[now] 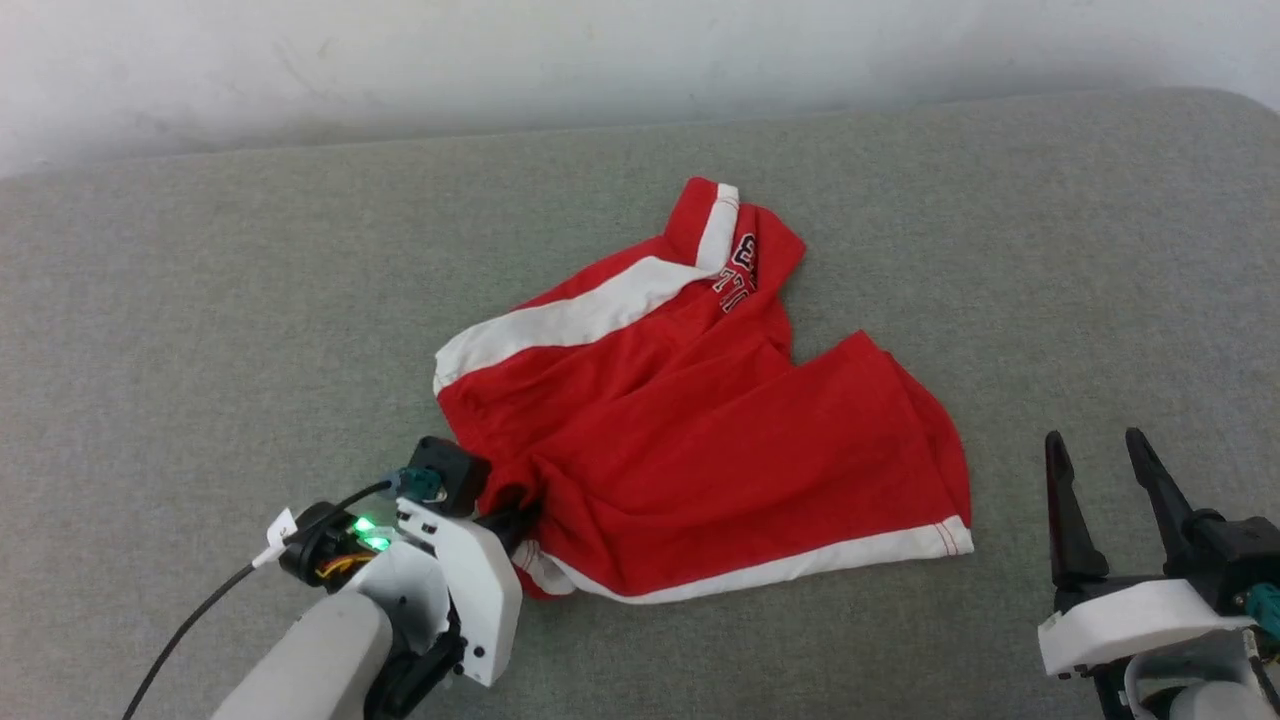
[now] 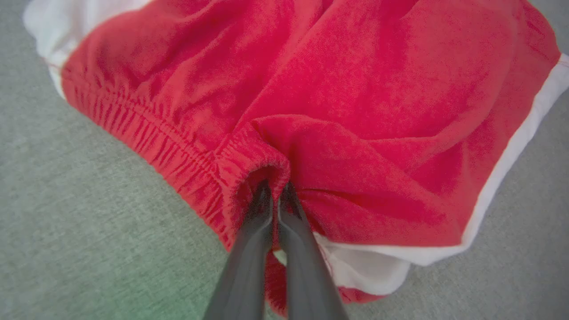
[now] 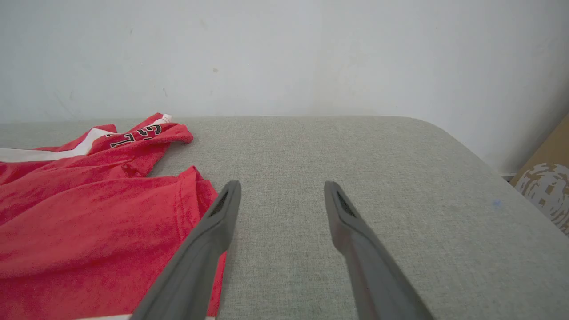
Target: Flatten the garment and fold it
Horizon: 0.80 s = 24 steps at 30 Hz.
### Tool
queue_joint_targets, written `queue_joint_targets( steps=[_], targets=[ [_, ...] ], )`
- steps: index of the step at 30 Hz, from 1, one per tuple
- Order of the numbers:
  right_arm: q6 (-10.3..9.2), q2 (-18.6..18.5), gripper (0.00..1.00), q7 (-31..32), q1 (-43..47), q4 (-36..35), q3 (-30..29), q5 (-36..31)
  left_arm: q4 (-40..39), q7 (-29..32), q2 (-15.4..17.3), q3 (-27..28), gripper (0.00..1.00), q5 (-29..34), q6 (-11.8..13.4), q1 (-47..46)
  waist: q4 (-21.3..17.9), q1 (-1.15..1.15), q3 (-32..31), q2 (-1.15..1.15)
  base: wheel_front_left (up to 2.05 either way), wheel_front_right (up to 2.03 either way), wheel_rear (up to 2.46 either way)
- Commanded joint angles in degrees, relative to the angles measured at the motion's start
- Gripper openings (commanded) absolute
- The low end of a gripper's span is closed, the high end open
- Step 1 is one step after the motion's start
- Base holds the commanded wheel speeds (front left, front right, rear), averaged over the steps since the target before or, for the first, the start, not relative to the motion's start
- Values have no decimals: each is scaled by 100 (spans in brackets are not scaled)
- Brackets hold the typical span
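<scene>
Looks like a bare lab or test room: grey cloth-covered table (image 1: 200,300) across the lower frame, plain scuffed white wall (image 1: 600,60) along the top, cardboard box (image 3: 551,164) at far right.

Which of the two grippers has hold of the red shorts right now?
The left gripper, pinched shut on the gathered waistband of the shorts; the right gripper stands open, apart from them.
</scene>
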Motion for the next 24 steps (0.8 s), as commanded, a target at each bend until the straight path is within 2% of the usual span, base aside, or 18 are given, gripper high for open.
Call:
queue_joint_targets(
  steps=[1,9,20,24],
  targets=[
    [-12,16,100,-17,-94,27,-5,17,169,-9,-48,-44,100,-14,31,22,10,0,-6,0,0,0,0],
    [-12,16,100,267,20,117,55,-88,286,-610,-231,14,100,-3,215,223,371,0,-461,0,0,0,0],
    [-12,-215,100,935,452,-38,185,10,-326,-1385,-217,240,100,-129,526,946,871,0,-1101,0,0,0,0],
    [-12,-292,100,1331,637,-97,289,112,-641,-2076,-190,525,100,-109,772,1240,991,0,-1214,0,0,0,0]
  ],
)
